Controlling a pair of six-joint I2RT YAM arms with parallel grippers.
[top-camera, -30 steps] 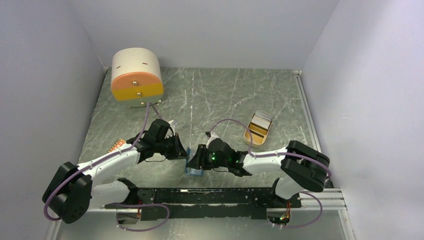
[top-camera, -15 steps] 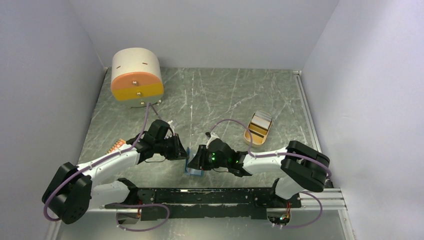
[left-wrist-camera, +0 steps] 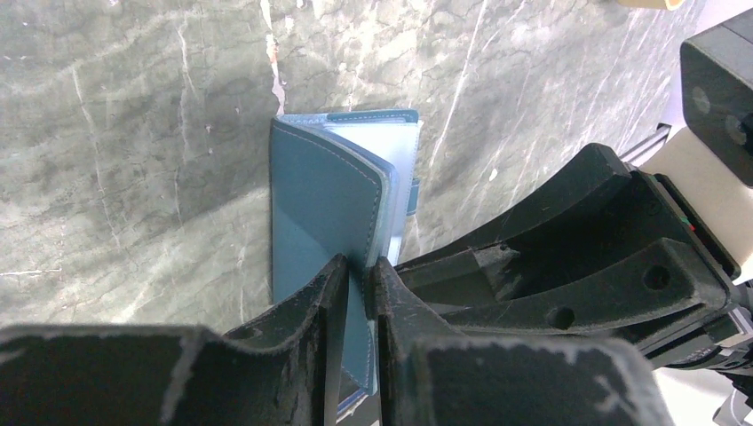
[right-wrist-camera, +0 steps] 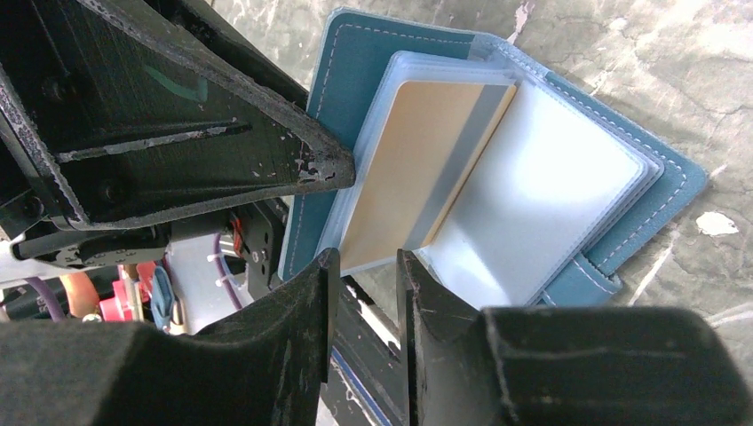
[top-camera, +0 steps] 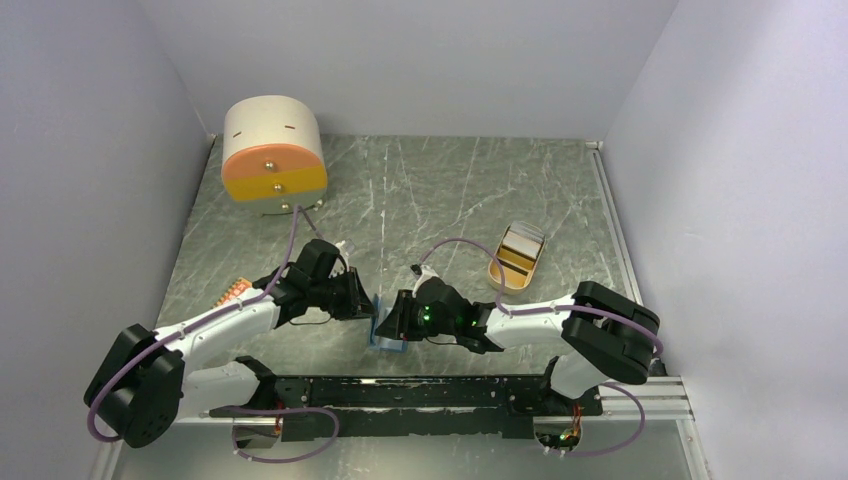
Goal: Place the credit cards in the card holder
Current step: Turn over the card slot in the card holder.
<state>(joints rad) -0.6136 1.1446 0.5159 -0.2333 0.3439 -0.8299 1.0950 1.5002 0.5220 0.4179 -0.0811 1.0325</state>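
The blue card holder lies open near the front edge, between both grippers. Its cover stands up between the fingers of my left gripper, which are open by a narrow gap around it. An orange-yellow credit card with a grey stripe sits partly inside a clear sleeve of the card holder. My right gripper is open just below that card's near edge, gripping nothing. More credit cards lie in the tan tray.
An oval tan tray sits right of centre. A round cream and orange drawer unit stands at the back left. A small orange object lies by the left arm. The black base rail runs along the front.
My left gripper's jaws have eased apart a little around the cover. The right gripper's jaws have narrowed slightly. Neither arm has shifted noticeably.
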